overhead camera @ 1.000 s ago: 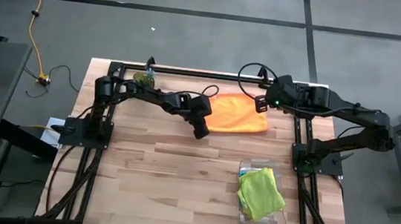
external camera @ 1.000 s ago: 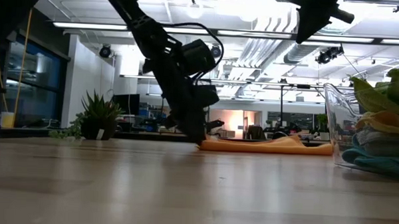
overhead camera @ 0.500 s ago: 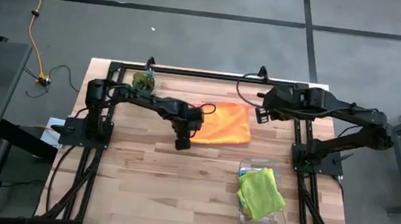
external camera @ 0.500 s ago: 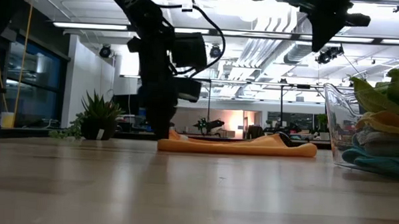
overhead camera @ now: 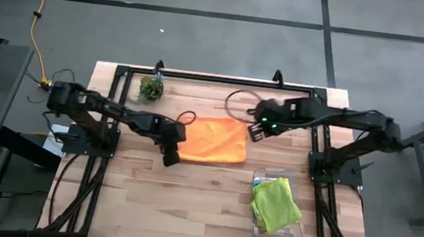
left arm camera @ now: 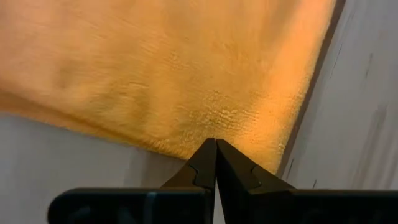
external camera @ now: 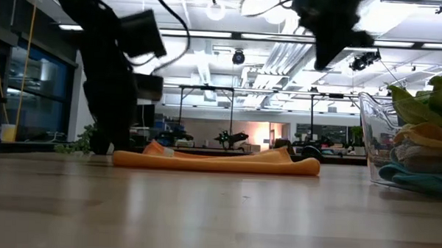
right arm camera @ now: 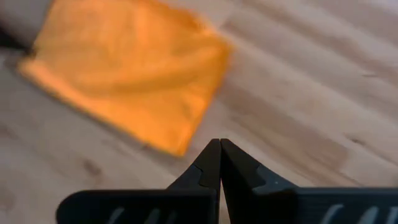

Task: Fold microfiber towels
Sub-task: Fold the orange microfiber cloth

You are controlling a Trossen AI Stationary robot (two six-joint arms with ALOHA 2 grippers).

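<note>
— Where's the orange towel (overhead camera: 209, 139) sitting?

— Flat on the wooden table (overhead camera: 148, 199), about the middle, a bit toward the back. The other towels (overhead camera: 275, 205) are piled in the clear bin (overhead camera: 275, 234) near the right front, lime green on top.

— And the left gripper (overhead camera: 167, 159)?

— Down at the orange towel's left front corner, fingers pressed together, tips right at the cloth's edge. I can't tell if any fabric is pinched between them.

— The right gripper (overhead camera: 257, 133)?

— Raised above the table just off the towel's right rear corner, fingers closed too, nothing in them. A small green plant (overhead camera: 150, 88) stands at the back left
</note>
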